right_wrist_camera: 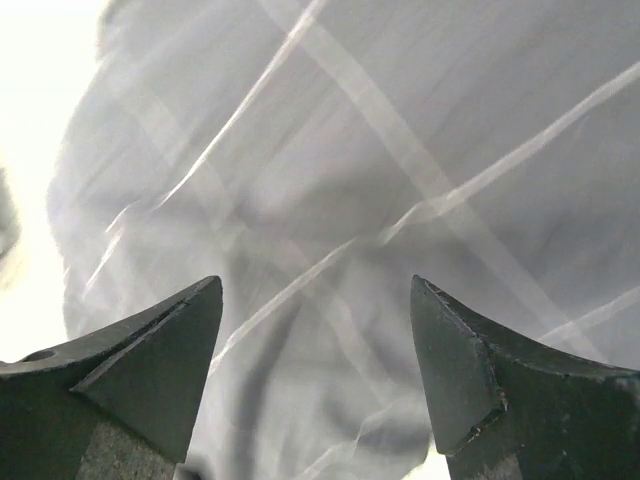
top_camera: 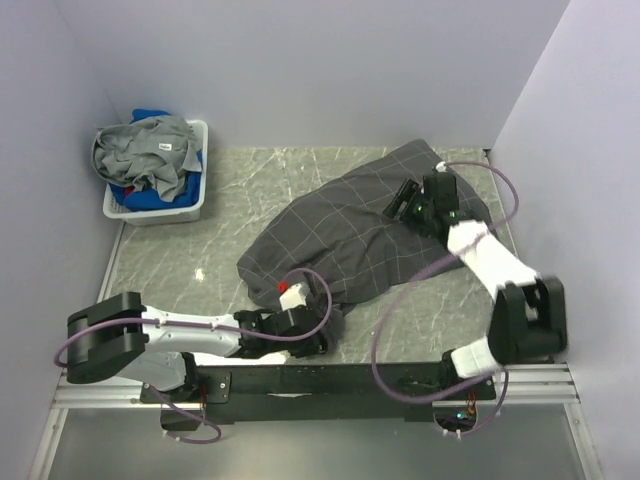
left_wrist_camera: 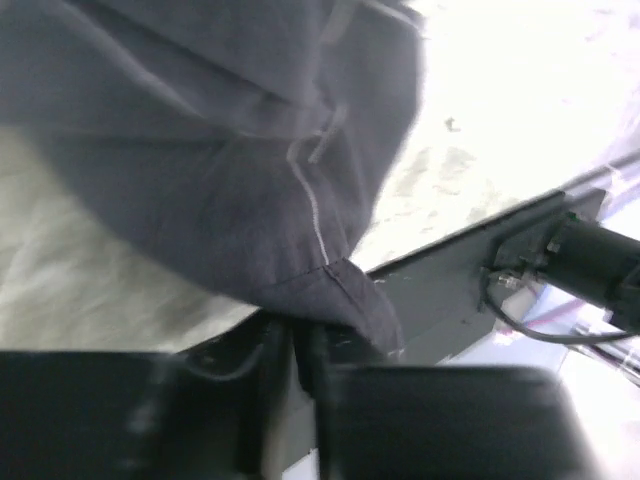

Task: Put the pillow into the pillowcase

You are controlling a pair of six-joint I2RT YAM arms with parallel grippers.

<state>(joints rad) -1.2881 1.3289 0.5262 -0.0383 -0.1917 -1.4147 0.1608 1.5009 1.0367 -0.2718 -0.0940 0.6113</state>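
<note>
Seen from above, the pillowcase [top_camera: 340, 230] sprawls across the middle and right of the table [top_camera: 200, 220]; its bulk suggests the pillow is largely inside, and no cream cloth shows here; the left arm lies low along the bottom of the frame, the left gripper [top_camera: 305, 330] at the case's lower end; the right arm climbs the right side, elbow bent, the right gripper [top_camera: 408, 205] over the upper right of the fabric; a laundry basket [top_camera: 160, 212] sits well apart at upper left.

At the left wrist, the table top shows pale at the left of the frame, under the dark hem of the pillowcase [left_wrist_camera: 220, 150]; the left gripper [left_wrist_camera: 303, 345] has its jaws nearly pressed together with only a thin slit between them; a hem corner hangs right at them, but through the blur it cannot be told whether cloth is pinched; the step appears to be drawing the case's mouth over the last of the pillow; done well, it takes the hem alone, not the pillow beneath, and pulls along the pillow's length.

At the right wrist, the right gripper [right_wrist_camera: 315, 290] is spread wide and holds nothing, poised over the gridded pillowcase [right_wrist_camera: 400, 150]; it would serve best by pinning that far end, so the case does not slide with the pull.
</note>
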